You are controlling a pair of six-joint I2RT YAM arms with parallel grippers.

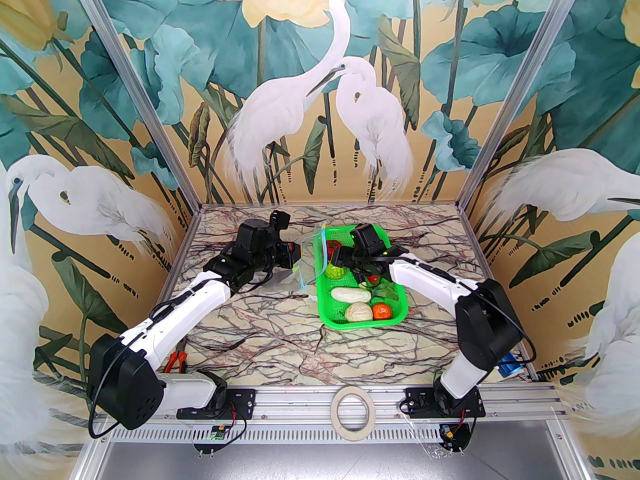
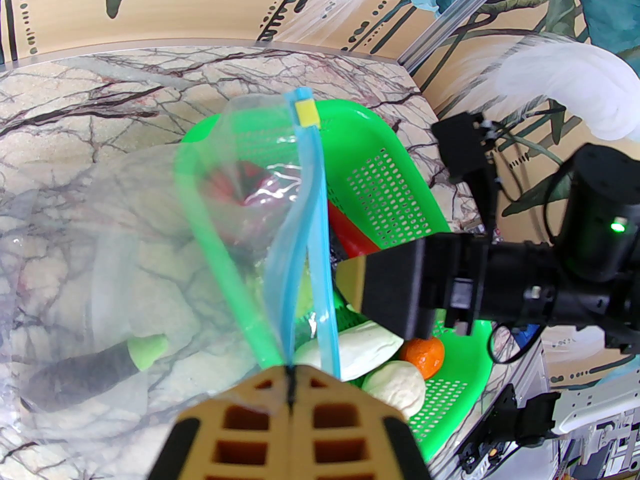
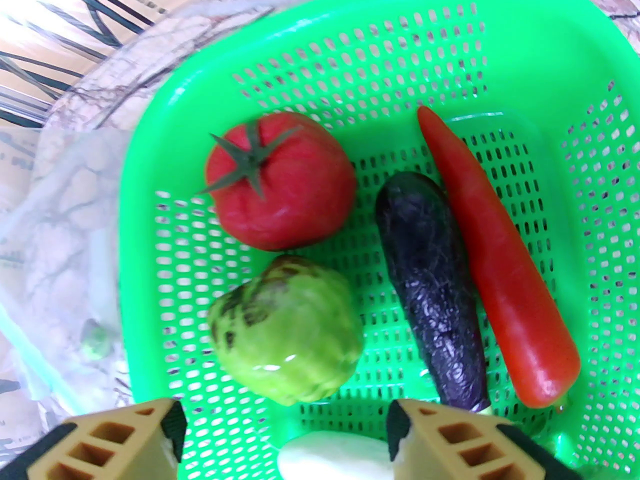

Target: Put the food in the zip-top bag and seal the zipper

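Nearest, at the near end of the green basket: pale cabbage and orange side by side, white gourd just behind. Further in, over the basket — right gripper, jaws wide apart, above lumpy green fruit and eggplant. Level with it, left of the basket, left gripper, jaws pressed together on the zipper, holding up the mouth of the zip-top bag; inside the bag, a dark piece with a green end. Farthest, tomato and red chili.

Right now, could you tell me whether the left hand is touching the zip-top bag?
Touching. The left wrist view shows the left hand shut on the zip-top bag, pinching the plastic where its blue zipper ends.
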